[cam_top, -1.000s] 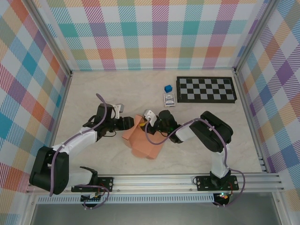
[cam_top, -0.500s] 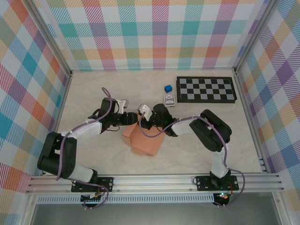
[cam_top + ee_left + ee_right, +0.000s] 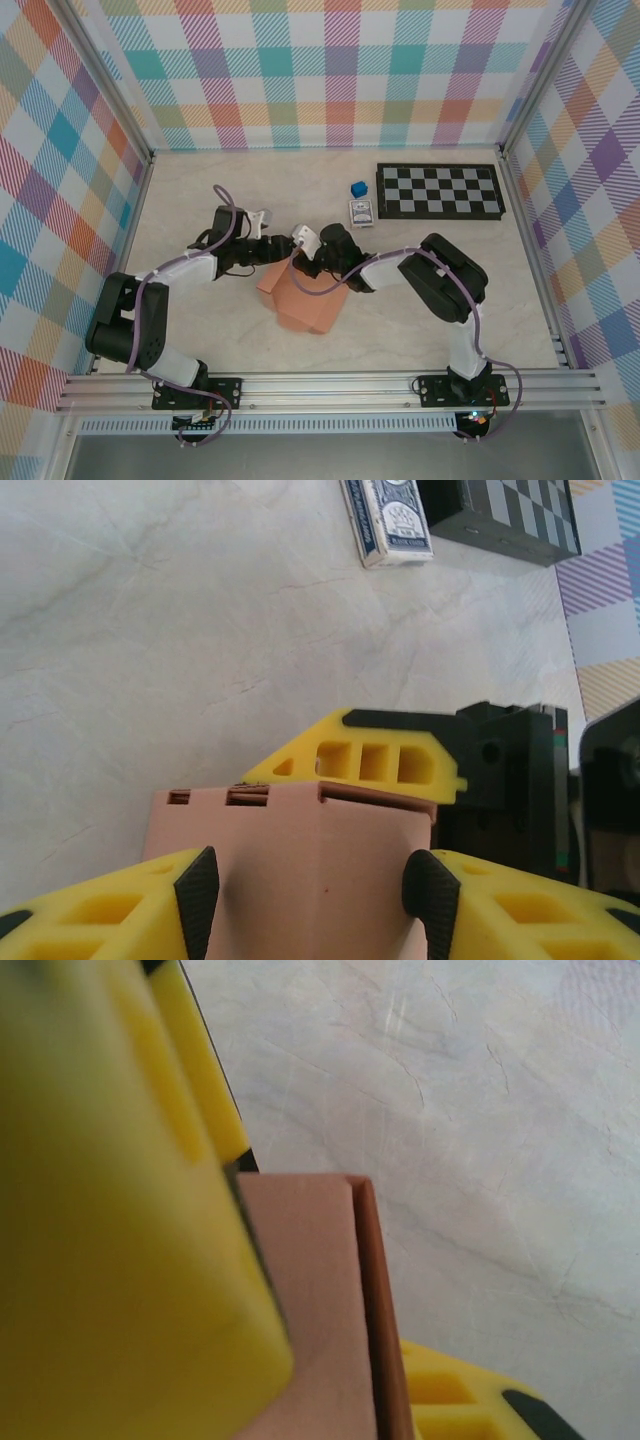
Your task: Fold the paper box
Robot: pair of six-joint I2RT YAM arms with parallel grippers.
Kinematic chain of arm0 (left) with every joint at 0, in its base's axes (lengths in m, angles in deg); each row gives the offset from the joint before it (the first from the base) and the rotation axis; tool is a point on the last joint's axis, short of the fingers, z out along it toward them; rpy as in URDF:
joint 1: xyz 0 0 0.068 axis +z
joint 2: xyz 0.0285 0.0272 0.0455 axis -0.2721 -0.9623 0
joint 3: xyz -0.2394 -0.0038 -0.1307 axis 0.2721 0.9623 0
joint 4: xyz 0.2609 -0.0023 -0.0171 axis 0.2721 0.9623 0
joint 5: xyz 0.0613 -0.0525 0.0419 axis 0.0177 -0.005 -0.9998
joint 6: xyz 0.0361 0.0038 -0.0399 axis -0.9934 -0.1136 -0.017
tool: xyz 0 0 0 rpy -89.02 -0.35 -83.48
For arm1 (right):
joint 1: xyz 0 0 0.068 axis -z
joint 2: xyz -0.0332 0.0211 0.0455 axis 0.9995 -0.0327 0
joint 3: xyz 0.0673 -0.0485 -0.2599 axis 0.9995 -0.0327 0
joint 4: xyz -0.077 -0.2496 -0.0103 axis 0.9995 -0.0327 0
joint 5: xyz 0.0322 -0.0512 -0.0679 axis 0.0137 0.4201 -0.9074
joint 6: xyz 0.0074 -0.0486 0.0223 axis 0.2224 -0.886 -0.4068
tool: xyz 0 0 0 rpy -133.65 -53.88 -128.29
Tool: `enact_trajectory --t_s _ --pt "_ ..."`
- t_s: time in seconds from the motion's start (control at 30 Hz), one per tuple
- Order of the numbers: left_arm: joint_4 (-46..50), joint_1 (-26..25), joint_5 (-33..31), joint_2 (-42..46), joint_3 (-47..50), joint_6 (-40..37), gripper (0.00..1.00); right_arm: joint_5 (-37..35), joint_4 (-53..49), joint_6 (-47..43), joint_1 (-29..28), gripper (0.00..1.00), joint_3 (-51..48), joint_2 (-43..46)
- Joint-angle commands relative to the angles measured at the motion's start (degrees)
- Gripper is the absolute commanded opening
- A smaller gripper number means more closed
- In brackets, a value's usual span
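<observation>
The paper box (image 3: 305, 305) is seen on the table, just ahead of the two arms and slightly left of centre, where the two grippers meet over it. One such box is counted. It is made of thin salmon-orange cardboard with a matt, smooth face. From the left wrist camera a squared body with sharp creased edges is shown, and small slots are cut along its upper edge. From above, its outline is angular and uneven.

The left gripper (image 3: 313, 895) is partly open at the box: the black pads (image 3: 197, 895) of its yellow fingers are held apart. The right gripper (image 3: 303, 256) is placed at the far side of the box, with one yellow latticed finger (image 3: 370, 762) laid against the upper edge. Its fingers are slightly apart.

The table (image 3: 200, 200) is a pale, marble-patterned surface with faint grey veins. It is enclosed on three sides by walls (image 3: 330, 70) covered in a multicoloured plaid print, and an aluminium rail (image 3: 330, 385) runs along the near edge, where the two arm bases are bolted.

Farther back and to the right, one black-and-grey checkerboard (image 3: 438, 190) is laid flat. One small blue cube (image 3: 358, 188) is set just beside its left edge. One blue-and-white card pack (image 3: 360, 211) lies near the cube, between it and the box.
</observation>
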Motion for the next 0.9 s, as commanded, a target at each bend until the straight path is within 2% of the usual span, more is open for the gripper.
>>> enact_trajectory --t_s 0.0,0.2,0.43,0.57,0.73,0.87 --pt "-2.51 2.29 -0.24 -0.64 0.17 2.87 0.57 -2.21 -5.26 -0.26 -0.83 0.18 1.39 -1.84" --pt "-4.65 4.03 -0.02 0.52 0.82 5.62 0.59 -5.73 -7.79 1.08 -0.78 0.06 2.24 -2.03" --pt "-6.09 5.25 0.13 2.63 1.48 9.09 0.58 -8.69 -9.52 3.92 0.05 0.0 2.59 -1.41" --pt "-6.03 5.19 0.14 2.99 2.85 10.5 0.58 -10.52 -10.23 8.83 0.59 0.0 2.87 -1.86" --pt "-10.32 5.25 0.75 1.17 6.76 13.77 0.55 -10.93 -11.25 13.94 1.08 0.0 3.92 -4.25" --pt "-11.65 5.11 2.53 -0.12 6.43 15.38 0.55 -9.72 -9.84 14.87 1.19 0.0 3.56 -4.55"
